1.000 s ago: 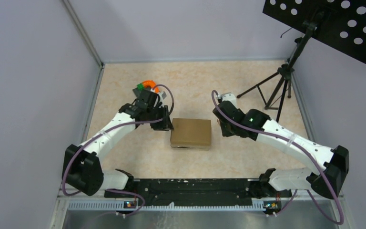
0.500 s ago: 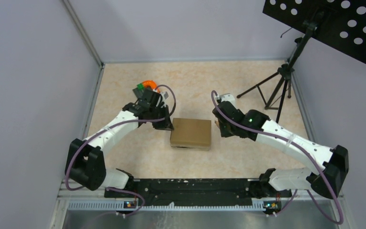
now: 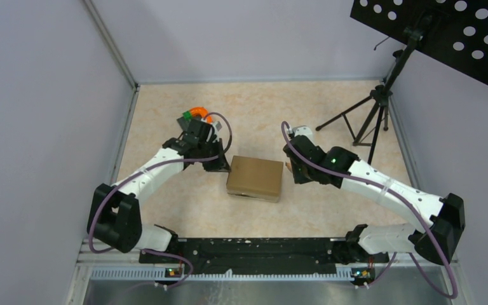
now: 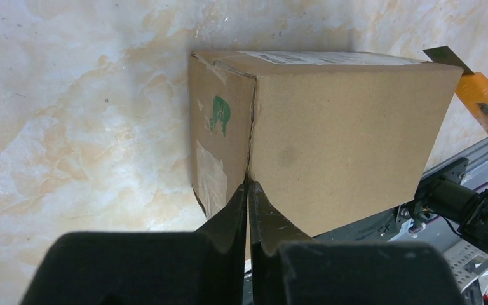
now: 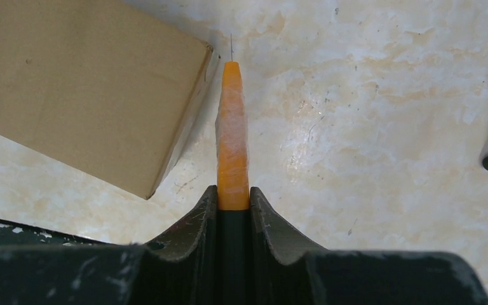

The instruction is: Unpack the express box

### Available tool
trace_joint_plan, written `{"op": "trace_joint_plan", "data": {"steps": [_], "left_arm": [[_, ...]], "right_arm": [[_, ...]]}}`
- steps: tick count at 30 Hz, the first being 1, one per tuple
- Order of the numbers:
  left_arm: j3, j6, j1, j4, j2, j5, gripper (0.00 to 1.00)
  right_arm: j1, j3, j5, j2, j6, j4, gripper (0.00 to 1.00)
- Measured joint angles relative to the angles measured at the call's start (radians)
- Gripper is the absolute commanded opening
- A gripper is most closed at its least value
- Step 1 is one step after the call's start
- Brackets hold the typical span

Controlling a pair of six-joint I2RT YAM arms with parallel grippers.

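Though shut at express box (image 4: 330,140) edge, left tool (image 4: 248,190) above tabletop (image 4: 70,127).

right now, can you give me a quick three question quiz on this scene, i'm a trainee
1. True or false: the box is already open on top.
2. What does the right gripper hold? A a tape roll, B an orange knife, C nothing.
3. What colour is the mark printed on the box's side?
Key: 1 false; 2 B; 3 green.
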Motion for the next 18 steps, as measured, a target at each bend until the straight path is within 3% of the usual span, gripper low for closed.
{"op": "trace_joint_plan", "data": {"steps": [18], "left_arm": [[-0.028,-0.058,0.049,0.047,0.024,0.067,0.06]], "right_arm": [[0.000,-0.035,0.030,-0.006,0.020,-0.031,0.00]]}}
